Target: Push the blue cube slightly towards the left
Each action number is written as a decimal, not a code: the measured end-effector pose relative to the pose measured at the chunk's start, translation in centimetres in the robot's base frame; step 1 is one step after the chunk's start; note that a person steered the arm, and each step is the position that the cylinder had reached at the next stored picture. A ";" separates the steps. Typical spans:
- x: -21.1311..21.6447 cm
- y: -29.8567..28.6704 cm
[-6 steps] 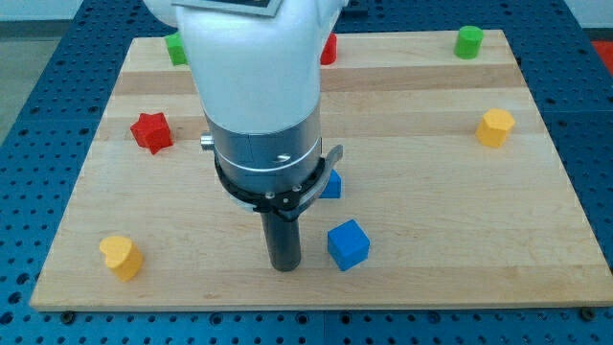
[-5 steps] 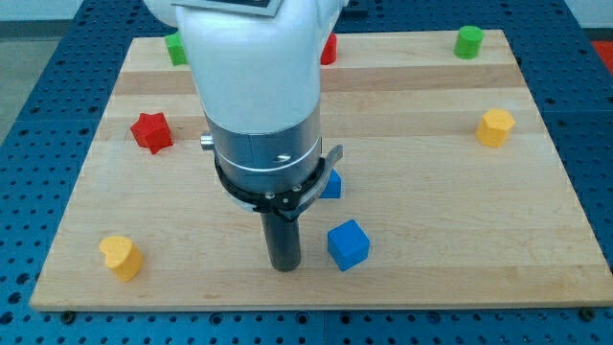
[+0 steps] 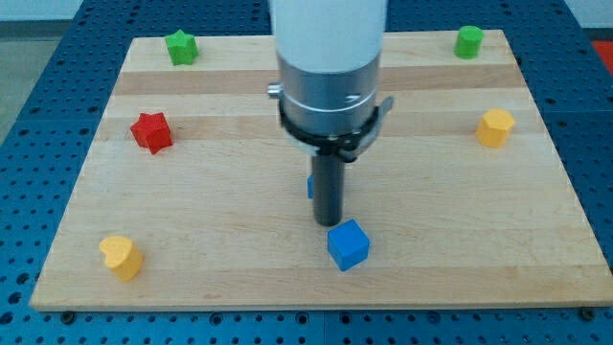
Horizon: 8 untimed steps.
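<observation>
My tip [image 3: 329, 223] sits on the wooden board [image 3: 211, 240], just above the blue cube [image 3: 348, 244]. From the cube's centre I am at about eleven o'clock. I am very close to its top edge, and I cannot tell whether I am touching it or just clear. It is a plain rod with nothing to spread or pinch, so there is no grip to report. It only pushes.

The blue cube lies near the bottom edge of the board, a little right of centre, turned slightly so one corner points down the view. Right behind my rod, at twelve o'clock from my tip, a sliver of a second blue block [image 3: 310, 186] peeks out, mostly hidden. Its shape I cannot make out.

The job is a small nudge towards nine o'clock. I judge I am on the wrong side for that: to send the cube left I need to be at its three o'clock face. From where I stand, a push would drive it down towards six o'clock and the board's edge. So the plan is to swing round the cube without clipping it, settle against the middle of its right face, then push straight and short. An off-centre contact would likely spin this tilted cube instead of sliding it.

The yellow block [image 3: 121, 257] sits far off at nine o'clock, well apart, so it is no obstacle.
</observation>
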State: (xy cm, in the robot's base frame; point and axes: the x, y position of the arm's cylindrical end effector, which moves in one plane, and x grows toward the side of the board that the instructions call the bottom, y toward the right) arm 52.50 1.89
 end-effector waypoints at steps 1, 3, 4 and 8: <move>-0.4 2.9; 2.0 6.8; 3.1 6.7; 2.1 1.9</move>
State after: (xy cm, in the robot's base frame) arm 54.65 3.80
